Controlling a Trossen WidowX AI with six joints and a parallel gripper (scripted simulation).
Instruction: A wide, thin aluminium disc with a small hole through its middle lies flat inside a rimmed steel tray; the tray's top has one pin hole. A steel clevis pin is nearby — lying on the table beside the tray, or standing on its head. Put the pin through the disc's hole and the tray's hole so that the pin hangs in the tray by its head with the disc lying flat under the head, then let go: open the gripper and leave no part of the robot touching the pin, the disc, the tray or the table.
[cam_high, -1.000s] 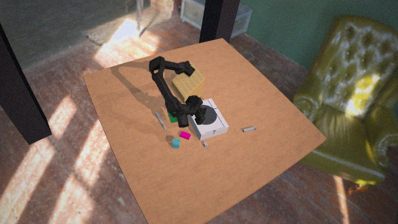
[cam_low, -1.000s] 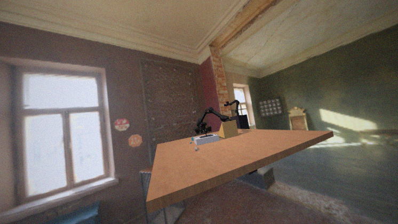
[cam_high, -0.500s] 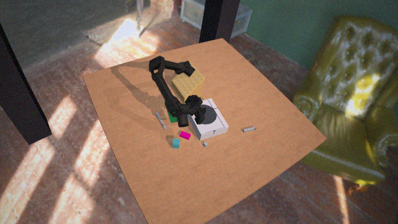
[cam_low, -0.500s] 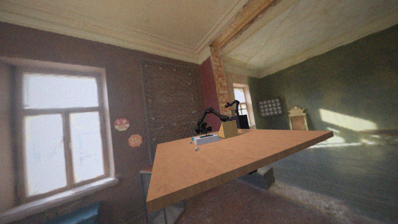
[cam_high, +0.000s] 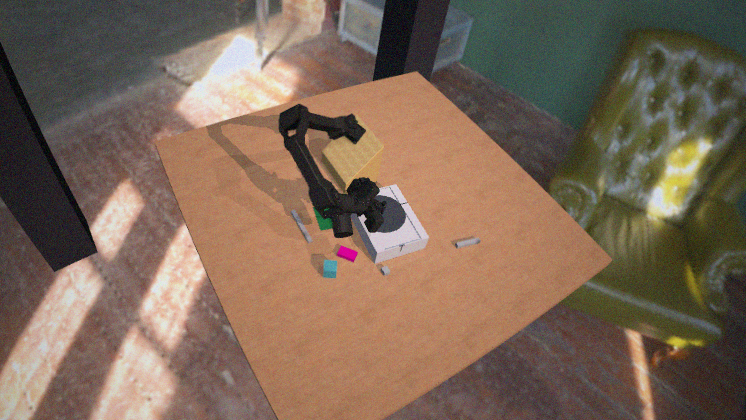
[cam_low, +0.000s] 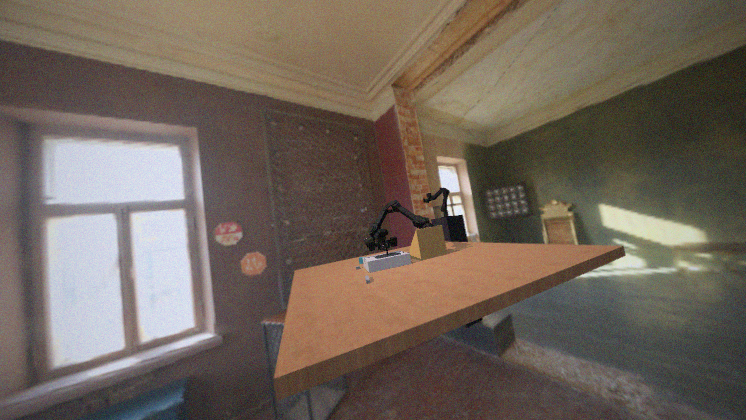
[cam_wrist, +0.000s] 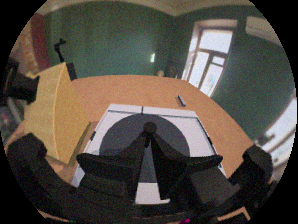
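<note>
Right at your fingertips, the gripper (cam_high: 373, 225) (cam_low: 387, 251) (cam_wrist: 148, 133) is nearly closed, clamped on the clevis pin (cam_wrist: 149, 128) over the middle of the dark disc (cam_high: 395, 214) (cam_wrist: 117, 136); you can't tell whether its shank is in the hole. Your disc lies on the white tray (cam_high: 413, 237) (cam_low: 388, 262) (cam_wrist: 200, 125). Past the tray, a grey cylinder (cam_high: 466, 242) (cam_wrist: 181, 101) lies toward the table's (cam_high: 495, 292) (cam_low: 443, 292) (cam_wrist: 145, 87) right-hand corner in the top view; beyond that edge you see a green armchair (cam_high: 647, 187).
</note>
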